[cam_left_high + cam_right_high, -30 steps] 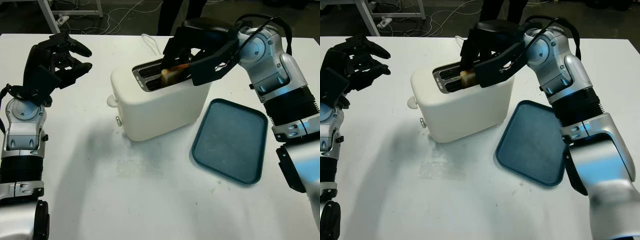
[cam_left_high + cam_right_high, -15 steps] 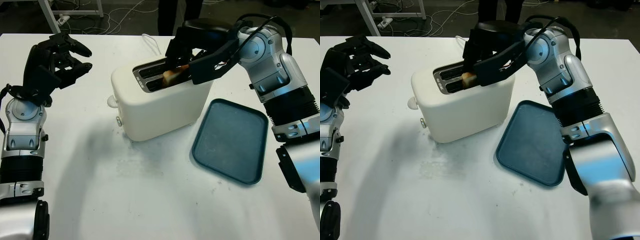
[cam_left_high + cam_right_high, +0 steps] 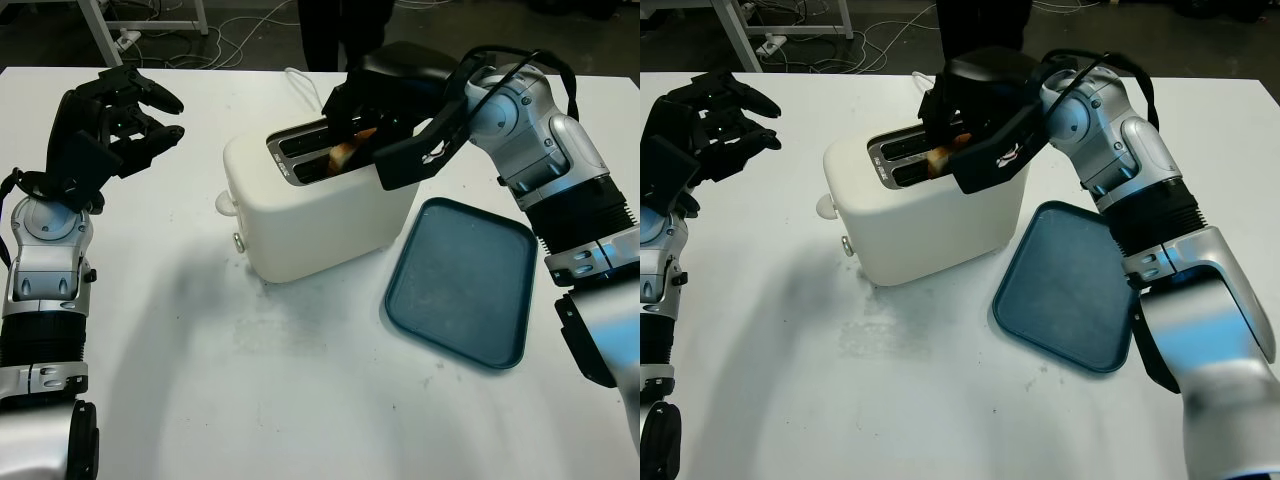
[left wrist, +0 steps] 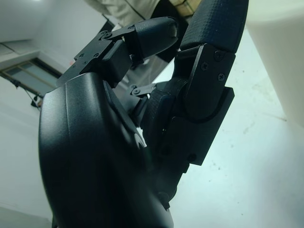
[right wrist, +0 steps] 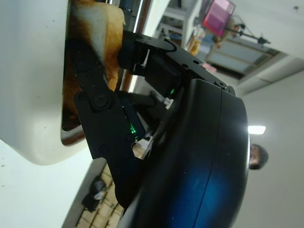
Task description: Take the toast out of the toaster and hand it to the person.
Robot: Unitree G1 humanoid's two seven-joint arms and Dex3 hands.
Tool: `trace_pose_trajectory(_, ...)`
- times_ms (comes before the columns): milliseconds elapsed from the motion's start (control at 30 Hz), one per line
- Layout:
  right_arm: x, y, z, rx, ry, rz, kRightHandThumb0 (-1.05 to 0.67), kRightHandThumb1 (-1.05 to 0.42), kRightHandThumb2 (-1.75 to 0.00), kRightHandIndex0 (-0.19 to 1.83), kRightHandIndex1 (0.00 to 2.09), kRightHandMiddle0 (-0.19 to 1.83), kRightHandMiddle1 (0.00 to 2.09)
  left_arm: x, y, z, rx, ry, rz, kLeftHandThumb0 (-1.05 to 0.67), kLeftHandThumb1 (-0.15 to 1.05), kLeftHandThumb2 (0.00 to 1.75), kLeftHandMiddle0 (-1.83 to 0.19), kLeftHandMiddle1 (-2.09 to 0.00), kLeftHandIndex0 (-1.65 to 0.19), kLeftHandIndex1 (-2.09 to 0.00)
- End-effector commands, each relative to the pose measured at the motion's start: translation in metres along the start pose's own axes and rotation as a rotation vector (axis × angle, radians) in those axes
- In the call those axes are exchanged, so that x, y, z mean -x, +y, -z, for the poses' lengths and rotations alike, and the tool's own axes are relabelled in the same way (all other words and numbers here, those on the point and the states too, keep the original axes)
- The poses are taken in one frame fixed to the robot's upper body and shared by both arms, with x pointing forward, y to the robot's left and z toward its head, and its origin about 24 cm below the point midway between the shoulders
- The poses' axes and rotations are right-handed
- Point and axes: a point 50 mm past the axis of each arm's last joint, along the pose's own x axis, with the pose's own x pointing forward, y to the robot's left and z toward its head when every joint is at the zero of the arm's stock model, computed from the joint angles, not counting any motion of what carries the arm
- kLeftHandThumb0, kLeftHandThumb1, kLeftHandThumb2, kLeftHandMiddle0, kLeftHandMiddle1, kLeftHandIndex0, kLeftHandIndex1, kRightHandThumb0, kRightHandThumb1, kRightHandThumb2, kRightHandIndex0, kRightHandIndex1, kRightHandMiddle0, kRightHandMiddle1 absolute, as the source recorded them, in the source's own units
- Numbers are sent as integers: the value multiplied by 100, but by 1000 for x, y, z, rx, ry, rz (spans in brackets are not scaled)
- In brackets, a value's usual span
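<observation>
We count one tray (image 3: 462,280) at lower right, one toaster (image 3: 318,205) mid-frame, one toast (image 3: 347,153) in its near slot. Our right hand (image 3: 385,110) seems clamped on the toast; our left hand (image 3: 110,125) hovers upper left, fingers curled, empty.

toast (image 3: 347,153): lower part sunk in the toaster (image 3: 320,215) slot, far end covered by the right hand (image 3: 385,120)
person (image 3: 330,30): cut off at the top edge, legs alone visible
</observation>
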Motion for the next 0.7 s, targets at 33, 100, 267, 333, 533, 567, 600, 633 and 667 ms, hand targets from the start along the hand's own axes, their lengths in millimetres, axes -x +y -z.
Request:
trace_pose_trajectory(33, 2, 19, 5, 43, -15, -33, -56, -92, -18, 117, 171, 94, 161, 4, 0, 3, -5, 4, -6, -105, 92, 17, -79, -115, -64, -114)
trace_pose_trajectory(100, 3, 17, 6, 60, -27, 8, -53, -92, -27, 119, 174, 92, 171, 4, 0, 4, 2, 6, -8, -105, 92, 17, -79, -114, -64, -114)
trace_pose_trajectory(267, 5, -3, 8, 72, -23, 112, -45, -92, -36, 111, 175, 81, 174, 4, -1, 3, -2, 8, -6, -105, 92, 17, -80, -114, -64, -114)
trace_pose_trajectory(333, 7, -13, 9, 62, -16, 166, -44, -92, -37, 111, 175, 79, 175, 4, -1, 3, 2, 10, -6, -105, 92, 17, -80, -114, -65, -114)
trace_pose_trajectory(533, 17, -58, 23, -112, 65, 306, -44, -92, -44, 106, 175, 74, 175, 3, -2, 3, 2, 10, -9, -105, 92, 16, -80, -114, -65, -114)
trace_pose_trajectory(567, 20, -64, 26, -135, 75, 325, -43, -92, -45, 102, 175, 72, 175, 3, -2, 3, 3, 10, -9, -105, 92, 16, -80, -114, -65, -114)
trace_pose_trajectory(600, 23, -71, 28, -149, 86, 342, -43, -92, -45, 101, 175, 72, 175, 3, -2, 3, 3, 11, -9, -105, 92, 16, -80, -114, -65, -114)
trace_pose_trajectory(633, 27, -77, 31, -159, 91, 371, -44, -92, -46, 101, 175, 72, 175, 3, -1, 3, 5, 12, -8, -105, 92, 16, -80, -114, -65, -114)
trace_pose_trajectory(667, 32, -83, 35, -167, 101, 399, -45, -92, -45, 103, 175, 74, 175, 3, -1, 3, 7, 13, -9, -105, 92, 16, -80, -114, -65, -113)
